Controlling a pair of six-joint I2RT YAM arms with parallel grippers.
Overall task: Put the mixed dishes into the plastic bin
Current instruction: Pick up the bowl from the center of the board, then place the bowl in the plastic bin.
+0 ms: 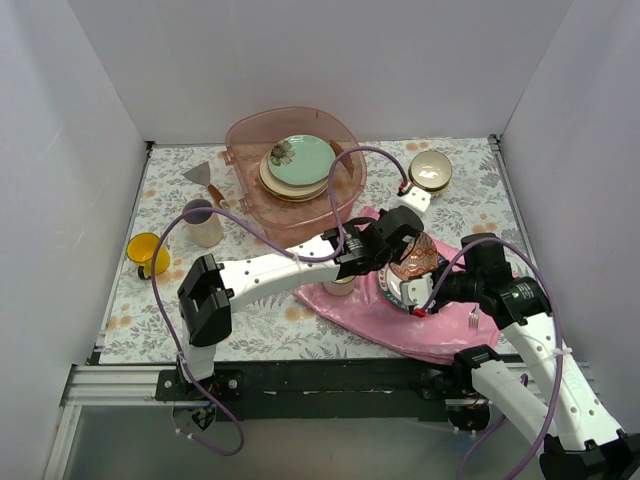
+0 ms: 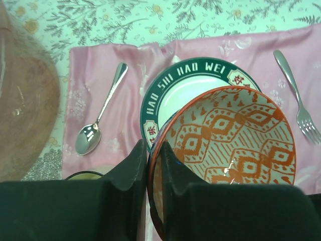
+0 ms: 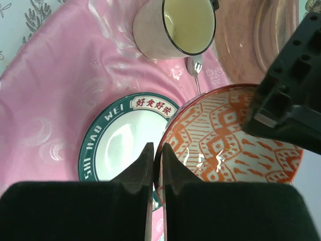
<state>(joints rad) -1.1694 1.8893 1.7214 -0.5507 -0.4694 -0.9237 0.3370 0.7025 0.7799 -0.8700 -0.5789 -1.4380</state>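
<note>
On the pink cloth (image 1: 352, 305) at the right of the table (image 1: 140, 310), both grippers have hold of the red bowl (image 1: 413, 258).

Left gripper (image 2: 152, 148): jaws nearly closed, pinching the near rim of the red bowl (image 2: 235, 135), one finger inside the rim and one outside.

Right gripper (image 3: 156, 150): jaws likewise nearly closed on the rim of the same bowl (image 3: 220, 145), at a different point. The left gripper (image 3: 291, 95) shows at the bowl's far side in this view.

Red bowl: tilted, over the lettered plate (image 2: 190, 83) and covering part of it. Whether it touches the plate cannot be told.

Bin (image 1: 240, 150): at the far centre of the table, well apart from the red bowl. Inside lies a green plate (image 1: 300, 160) on top of a stack of paler plates (image 1: 270, 183).

Other dishes outside the bin:
- cream bowl (image 1: 430, 172), far right, on the table;
- pale mug (image 1: 203, 222), just left of the bin;
- yellow mug (image 1: 147, 252), near the left edge.

On the cloth: the lettered plate (image 3: 120, 140); a cup (image 3: 185, 25) with dark rim beside it; a spoon (image 2: 98, 120) left of the plate in the left wrist view; a fork (image 2: 296, 95) on its right.
</note>
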